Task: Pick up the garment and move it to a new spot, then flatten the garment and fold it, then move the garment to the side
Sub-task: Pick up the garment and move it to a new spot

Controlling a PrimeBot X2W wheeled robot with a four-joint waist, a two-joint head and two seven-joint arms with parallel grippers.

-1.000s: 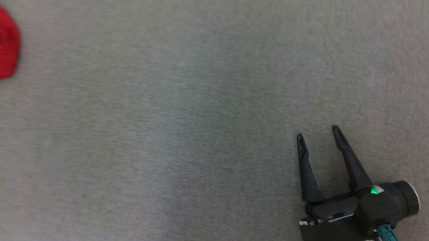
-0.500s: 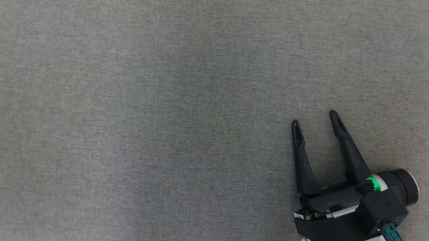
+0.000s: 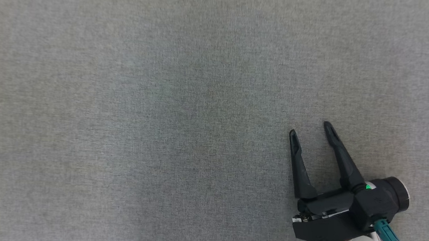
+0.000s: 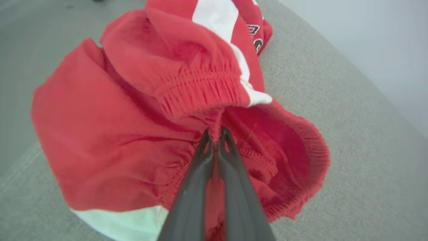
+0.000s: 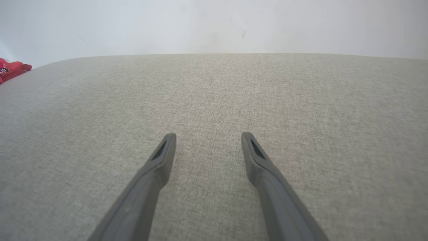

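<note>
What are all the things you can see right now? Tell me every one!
garment: one, red with white panels, bunched up in the middle of the left wrist view
cloth surface: one, grey, under everything
wall: one, pale, behind the cloth surface
left gripper: one, dark fingers, shut on the garment
right gripper: one, dark fingers, open, lower right of the head view

Red-white garment (image 4: 110, 134) bunched on grey cloth surface (image 4: 351, 140).
</note>
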